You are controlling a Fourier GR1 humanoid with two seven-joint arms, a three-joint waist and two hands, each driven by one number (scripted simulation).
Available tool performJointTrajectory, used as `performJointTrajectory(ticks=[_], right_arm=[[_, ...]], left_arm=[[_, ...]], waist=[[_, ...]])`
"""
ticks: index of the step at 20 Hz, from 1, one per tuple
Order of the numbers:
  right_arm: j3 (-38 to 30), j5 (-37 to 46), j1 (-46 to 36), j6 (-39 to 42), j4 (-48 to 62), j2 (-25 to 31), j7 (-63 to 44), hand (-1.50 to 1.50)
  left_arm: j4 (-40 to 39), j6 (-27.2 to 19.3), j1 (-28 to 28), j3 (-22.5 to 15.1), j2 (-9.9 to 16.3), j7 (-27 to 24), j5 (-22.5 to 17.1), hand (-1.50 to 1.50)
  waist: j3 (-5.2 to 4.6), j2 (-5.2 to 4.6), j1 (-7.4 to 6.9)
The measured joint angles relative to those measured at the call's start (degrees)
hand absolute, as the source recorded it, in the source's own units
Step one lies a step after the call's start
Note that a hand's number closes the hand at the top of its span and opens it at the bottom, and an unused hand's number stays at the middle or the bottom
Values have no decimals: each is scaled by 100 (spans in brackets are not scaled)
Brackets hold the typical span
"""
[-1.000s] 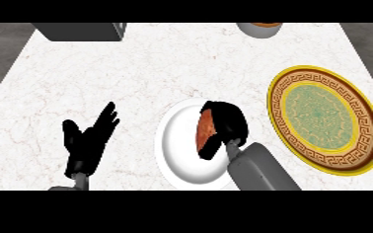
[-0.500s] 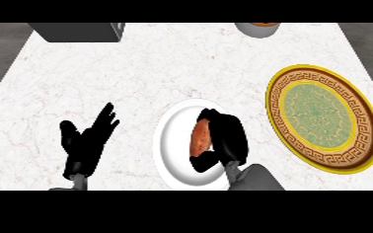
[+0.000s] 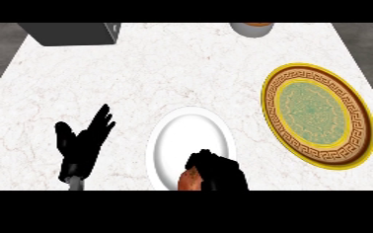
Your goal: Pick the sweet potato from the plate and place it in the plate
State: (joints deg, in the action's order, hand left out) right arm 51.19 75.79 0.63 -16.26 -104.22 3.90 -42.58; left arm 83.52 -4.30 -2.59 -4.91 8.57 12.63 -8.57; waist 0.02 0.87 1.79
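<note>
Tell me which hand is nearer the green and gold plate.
Right. The right hand, curled round the sweet potato at the white plate's near edge, lies just left of the green and gold plate. The left hand rests open beside the white plate, far left.

left hand (image 3: 84, 140): black, grey wrist | right hand (image 3: 218, 173): black
</note>
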Motion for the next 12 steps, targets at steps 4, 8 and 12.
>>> performJointTrajectory(ticks=[4, 8, 12], right_arm=[[-193, 470, 160, -564, -285, 43, -187, 150], [-330, 537, 664, -1076, -1005, 273, -306, 150], [-475, 39, 1335, -1894, -1696, 764, -165, 150]], left_arm=[[-66, 33, 31, 27, -21, -81, -11, 0], [-74, -34, 108, 18, -73, -5, 26, 0], [-5, -74, 77, -61, -134, -8, 103, 0]], waist=[[8, -17, 5], [6, -36, -14], [10, -53, -62]])
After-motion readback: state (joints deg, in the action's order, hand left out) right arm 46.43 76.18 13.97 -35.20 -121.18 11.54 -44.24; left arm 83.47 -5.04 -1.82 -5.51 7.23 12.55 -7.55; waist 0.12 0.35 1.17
